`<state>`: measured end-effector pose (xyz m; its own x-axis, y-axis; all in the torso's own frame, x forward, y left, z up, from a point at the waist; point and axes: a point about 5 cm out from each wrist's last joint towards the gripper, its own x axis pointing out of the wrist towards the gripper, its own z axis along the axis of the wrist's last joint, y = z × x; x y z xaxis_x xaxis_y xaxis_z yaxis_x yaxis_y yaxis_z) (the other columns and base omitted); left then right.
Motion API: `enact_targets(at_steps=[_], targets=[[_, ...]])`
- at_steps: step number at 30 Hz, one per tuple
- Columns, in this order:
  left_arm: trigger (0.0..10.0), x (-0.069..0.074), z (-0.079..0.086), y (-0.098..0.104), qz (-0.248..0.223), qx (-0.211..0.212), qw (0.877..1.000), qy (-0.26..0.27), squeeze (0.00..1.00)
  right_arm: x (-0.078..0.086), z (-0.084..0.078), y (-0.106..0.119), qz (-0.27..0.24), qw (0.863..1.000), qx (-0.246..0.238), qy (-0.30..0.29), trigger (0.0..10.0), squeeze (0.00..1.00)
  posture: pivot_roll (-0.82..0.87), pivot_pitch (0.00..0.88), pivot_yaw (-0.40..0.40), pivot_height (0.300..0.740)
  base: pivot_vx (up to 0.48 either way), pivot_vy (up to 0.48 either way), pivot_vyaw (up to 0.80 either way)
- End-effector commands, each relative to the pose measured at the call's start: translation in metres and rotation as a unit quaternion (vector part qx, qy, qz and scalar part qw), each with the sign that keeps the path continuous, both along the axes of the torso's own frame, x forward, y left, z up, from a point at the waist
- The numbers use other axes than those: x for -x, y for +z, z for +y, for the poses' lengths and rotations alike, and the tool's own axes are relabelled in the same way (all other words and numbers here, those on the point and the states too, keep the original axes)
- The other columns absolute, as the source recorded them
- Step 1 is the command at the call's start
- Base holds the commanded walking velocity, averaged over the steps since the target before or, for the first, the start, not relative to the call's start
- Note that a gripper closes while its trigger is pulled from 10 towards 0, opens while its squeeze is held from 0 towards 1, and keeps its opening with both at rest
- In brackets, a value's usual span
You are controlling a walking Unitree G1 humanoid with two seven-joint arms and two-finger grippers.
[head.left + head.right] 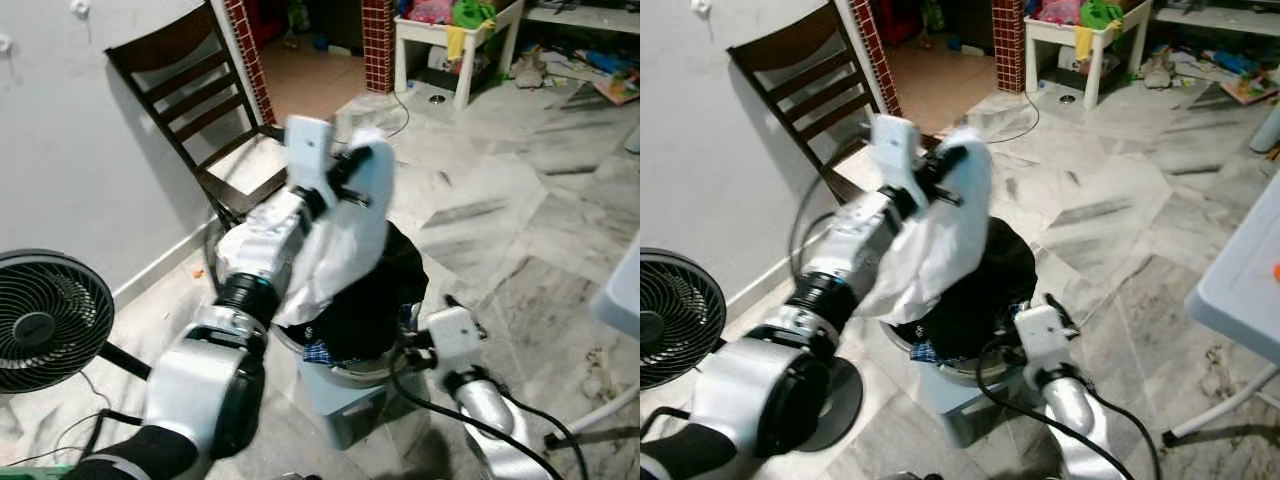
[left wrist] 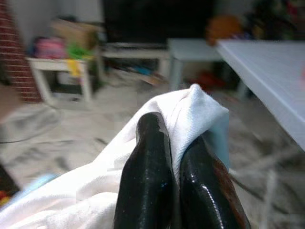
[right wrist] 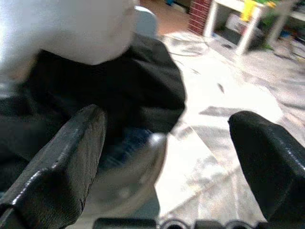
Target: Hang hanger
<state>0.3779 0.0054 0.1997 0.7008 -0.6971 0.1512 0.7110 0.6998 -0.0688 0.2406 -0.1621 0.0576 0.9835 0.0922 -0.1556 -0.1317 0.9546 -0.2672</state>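
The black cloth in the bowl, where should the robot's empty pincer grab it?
Probably the bunched edge of the black cloth that spills over the metal bowl on the side nearest the open right pincer. That edge sticks out free, so one finger could slip under it. Coming from the right side keeps clear of the left pincer, which is shut on the white cloth above.
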Motion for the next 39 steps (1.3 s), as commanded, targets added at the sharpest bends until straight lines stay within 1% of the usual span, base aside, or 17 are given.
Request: enact_targets(at_steps=[1, 4, 6, 7, 10, 11, 12, 14, 15, 16, 17, 20, 22, 26, 31, 33, 39], targets=[[0.0, 0.0, 0.019, -0.016, -0.006, -0.017, 0.999, 0.032, 0.0, 0.003, 0.003, 0.003, -0.005, 1.0, -0.003, -0.002, 10.0, 0.0, -0.21, 0.081, 0.243, 0.74, 0.0, 0.0, 0.0], [0.0, 0.0, 0.023, -0.021, -0.002, -0.017, 0.999, 0.044, 0.0, 0.003, 0.002, 0.003, -0.003, 1.0, -0.003, -0.003, 10.0, 0.0, -0.21, 0.081, 0.243, 0.74, 0.0, 0.0, 0.0], [0.0, -0.001, 0.051, -0.035, -0.002, -0.03, 0.994, 0.106, 0.0, 0.002, 0.002, 0.003, 0.0, 1.0, -0.001, 0.006, 10.0, 0.0, -0.2, 0.081, 0.211, 0.74, 0.0, 0.0, 0.0], [0.0, -0.001, 0.081, -0.052, 0.015, -0.038, 0.984, 0.172, 0.0, -0.001, 0.004, 0.004, 0.001, 1.0, 0.001, 0.017, 10.0, 0.0, -0.18, 0.084, 0.187, 0.74, 0.0, 0.0, 0.0], [0.1, 0.006, 0.123, -0.079, 0.061, -0.039, 0.965, 0.251, 0.0, -0.005, 0.004, 0.007, 0.002, 0.999, 0.005, 0.033, 10.0, 0.0, -0.17, 0.088, 0.155, 0.74, 0.0, 0.0, 0.0], [1.3, 0.009, 0.131, -0.086, 0.069, -0.039, 0.961, 0.265, 0.0, -0.006, 0.004, 0.008, 0.002, 0.999, 0.006, 0.037, 10.0, 0.0, -0.16, 0.092, 0.141, 0.74, 0.0, 0.0, 0.0], [10.0, 0.014, 0.142, -0.095, 0.077, -0.044, 0.955, 0.283, 0.0, -0.007, 0.003, 0.009, 0.002, 0.999, 0.007, 0.041, 10.0, 0.0, -0.16, 0.097, 0.119, 0.74, 0.0, 0.0, 0.0], [10.0, 0.026, 0.161, -0.114, 0.1, -0.054, 0.942, 0.316, 0.0, -0.009, 0.003, 0.01, 0.005, 0.999, 0.011, 0.051, 10.0, 0.0, -0.15, 0.104, 0.1, 0.74, 0.0, 0.0, 0.0], [10.0, 0.031, 0.169, -0.122, 0.11, -0.057, 0.936, 0.329, 0.91, -0.009, 0.003, 0.01, 0.007, 0.998, 0.013, 0.057, 10.0, 0.0, -0.15, 0.106, 0.095, 0.74, 0.0, 0.0, 0.0], [10.0, 0.035, 0.173, -0.126, 0.114, -0.059, 0.933, 0.336, 0.91, -0.009, 0.003, 0.011, 0.008, 0.998, 0.014, 0.061, 10.0, 0.0, -0.15, 0.11, 0.076, 0.74, 0.0, 0.0, 0.0], [10.0, 0.042, 0.178, -0.137, 0.133, -0.061, 0.927, 0.346, 1.0, -0.009, 0.003, 0.011, 0.011, 0.997, 0.016, 0.069, 10.0, 0.0, -0.14, 0.114, 0.058, 0.74, 0.0, 0.0, 0.0], [10.0, 0.054, 0.183, -0.155, 0.165, -0.073, 0.915, 0.36, 1.0, -0.009, 0.004, 0.012, 0.016, 0.996, 0.019, 0.084, 10.0, 0.0, -0.14, 0.119, 0.037, 0.74, 0.0, 0.0, 0.0], [10.0, 0.058, 0.182, -0.158, 0.167, -0.076, 0.916, 0.356, 1.0, -0.01, 0.005, 0.013, 0.017, 0.996, 0.019, 0.091, 10.0, 0.0, -0.13, 0.12, 0.029, 0.74, 0.0, 0.0, 0.0], [10.0, 0.061, 0.175, -0.159, 0.143, -0.142, 0.925, 0.322, 1.0, -0.015, 0.008, 0.015, 0.017, 0.994, 0.02, 0.104, 10.0, 0.0, -0.12, 0.122, 0.013, 0.74, 0.0, 0.0, 0.0], [10.0, 0.065, 0.182, -0.159, 0.133, -0.184, 0.919, 0.322, 1.0, -0.018, 0.01, 0.015, 0.018, 0.994, 0.019, 0.11, 10.0, 0.0, -0.1, 0.122, 0.011, 0.74, 0.0, 0.0, 0.0], [10.0, 0.074, 0.189, -0.16, 0.128, -0.204, 0.912, 0.331, 1.0, -0.019, 0.012, 0.014, 0.019, 0.993, 0.017, 0.112, 10.0, 0.0, -0.08, 0.118, 0.016, 0.74, 0.0, 0.0, 0.0], [10.0, 0.09, 0.183, -0.155, 0.111, -0.196, 0.918, 0.327, 1.0, -0.021, 0.018, 0.013, 0.019, 0.993, 0.012, 0.115, 10.0, 0.0, -0.07, 0.112, 0.027, 0.74, 0.0, 0.0, 0.0]])
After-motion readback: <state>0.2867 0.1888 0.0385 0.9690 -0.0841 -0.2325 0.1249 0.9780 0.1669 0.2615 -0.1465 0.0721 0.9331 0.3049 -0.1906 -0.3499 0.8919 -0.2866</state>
